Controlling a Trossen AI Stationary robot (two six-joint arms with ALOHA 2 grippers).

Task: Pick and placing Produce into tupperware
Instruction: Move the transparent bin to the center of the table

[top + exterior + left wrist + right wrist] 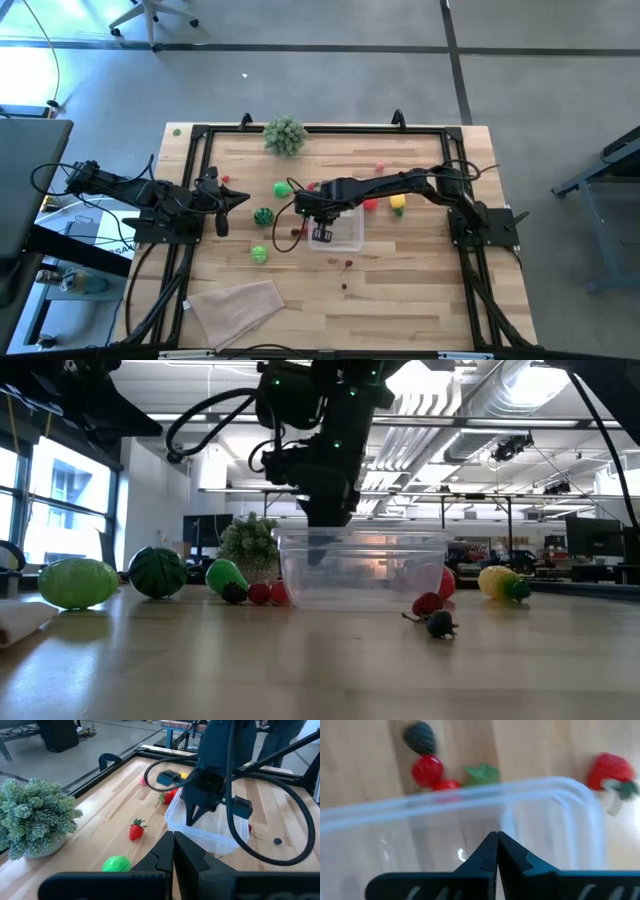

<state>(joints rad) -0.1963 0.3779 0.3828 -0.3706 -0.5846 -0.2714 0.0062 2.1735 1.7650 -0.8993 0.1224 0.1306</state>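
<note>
The right tool (321, 234) hangs over the clear tupperware (345, 237) at the middle of the bench (400, 290), its fingers pressed together and pinching nothing; the box looks empty. The left tool (243, 198) waits at the left side, also pressed together and holding nothing.

The produce lies scattered around the box: a strawberry (136, 830), a striped dark-green ball (263, 215) and a lime-green ball (259, 254) to the left, a yellow piece (398, 203) to the right, tiny berries (348, 263) on the near side. These look like light, hard, smooth toys; the round ones would likely roll or squirt out, so a pinch across the middle seems safest.

The bench is pale wood planks in a black frame, with a bushy plant (285, 135) far and a beige cloth (237, 304) near. Beyond it lies a grey floor and an open workshop.
</note>
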